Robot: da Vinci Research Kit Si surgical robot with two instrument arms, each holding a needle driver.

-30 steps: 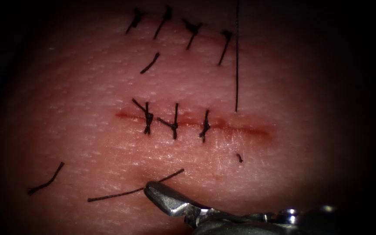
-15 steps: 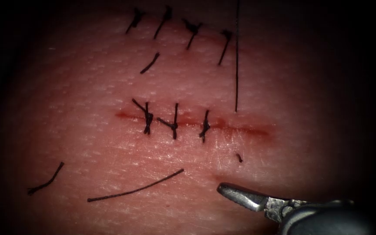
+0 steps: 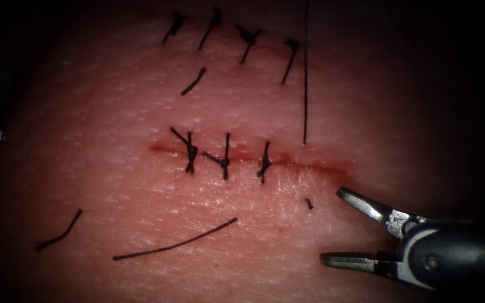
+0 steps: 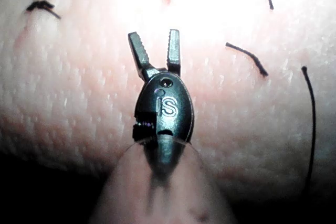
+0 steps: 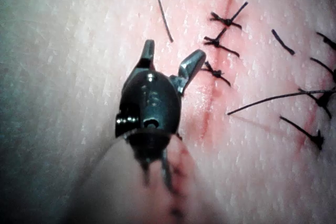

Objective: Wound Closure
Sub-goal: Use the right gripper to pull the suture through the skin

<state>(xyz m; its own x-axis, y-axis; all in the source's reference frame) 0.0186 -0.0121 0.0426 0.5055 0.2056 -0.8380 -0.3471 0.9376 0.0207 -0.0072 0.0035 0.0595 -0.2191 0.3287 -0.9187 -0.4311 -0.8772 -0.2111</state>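
**Right tool spread wide and empty at the cut's open right end**

The cut runs as a red line left to right across the tissue. Three knotted stitches cross its left and middle stretch; the right stretch lies unstitched, with red fluid along it. A long thread drops from the top edge and meets the tissue just above the cut, right of the third stitch. A short dark thread stub pokes out below the cut on that same right portion. Loose cut ends of thread lie well below the cut, toward the left. A second row of stitches sits near the top of the tissue.

The right tool enters from the lower right, its jaws spread wide and holding nothing. The upper jaw tip lies just below the cut's right end; the lower jaw points left over bare tissue.

In the left wrist view, the left tool hovers over the tissue with its jaws partly apart and nothing between them.
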